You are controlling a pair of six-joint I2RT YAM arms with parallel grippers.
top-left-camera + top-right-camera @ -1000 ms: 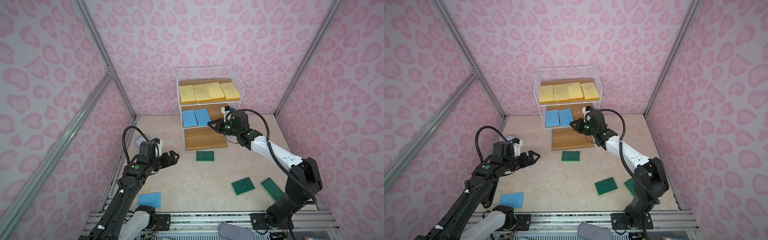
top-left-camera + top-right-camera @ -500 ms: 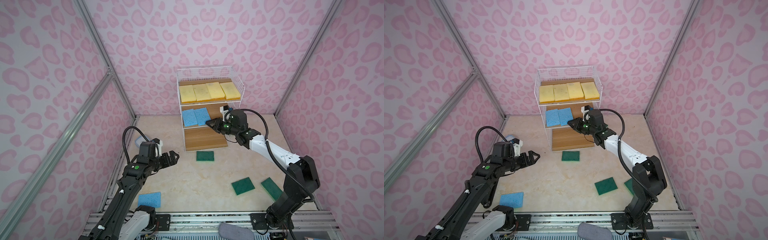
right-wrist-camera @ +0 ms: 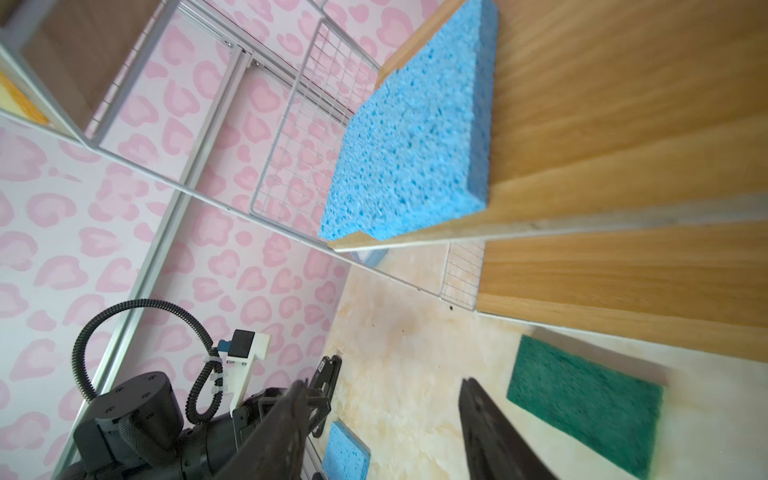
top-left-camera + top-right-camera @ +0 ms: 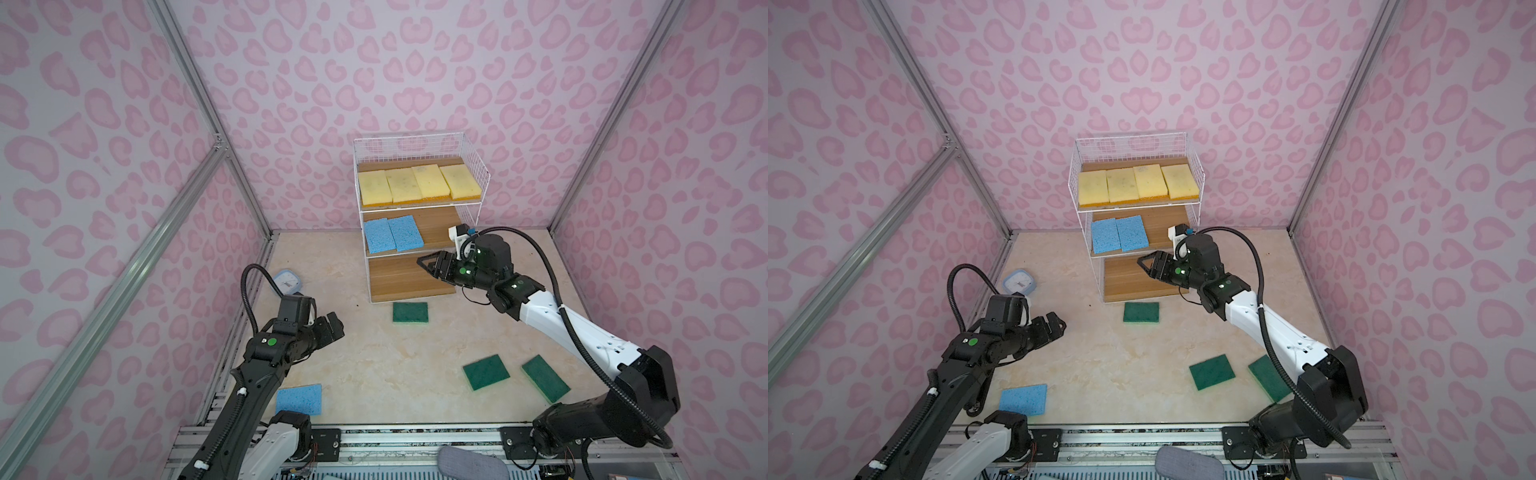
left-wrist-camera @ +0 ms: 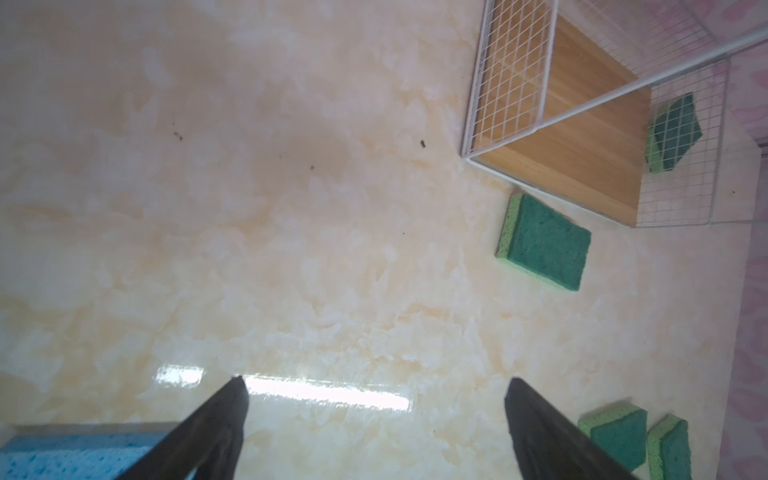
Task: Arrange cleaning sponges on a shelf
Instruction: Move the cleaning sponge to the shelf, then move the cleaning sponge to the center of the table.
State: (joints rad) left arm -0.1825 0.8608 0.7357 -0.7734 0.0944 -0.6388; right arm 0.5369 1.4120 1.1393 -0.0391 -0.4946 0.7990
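The shelf (image 4: pixel 407 280), a white wire rack with wooden tiers, stands at the back. Several pale yellow sponges (image 4: pixel 417 185) fill its top tier. Two blue sponges (image 4: pixel 392 235) lie side by side on the left of the middle tier; the bottom board is bare. My right gripper (image 4: pixel 428 264) hangs open and empty just in front of the middle tier, right of the blue sponges (image 3: pixel 411 137). My left gripper (image 4: pixel 334 328) is open over bare floor. A green sponge (image 4: pixel 410 312) lies before the shelf, two more (image 4: pixel 485 371) (image 4: pixel 545 378) front right, and a blue sponge (image 4: pixel 299 399) front left.
A small light-blue clock (image 4: pixel 287 281) sits on the floor by the left wall. In the left wrist view another green sponge (image 5: pixel 673 133) shows through the shelf's wire grid, beyond it. Pink patterned walls close in on three sides.
My right gripper has gone from shut to open and drawn back a little from the middle tier, where the two blue sponges lie. The left arm has moved a little down and toward the front left.
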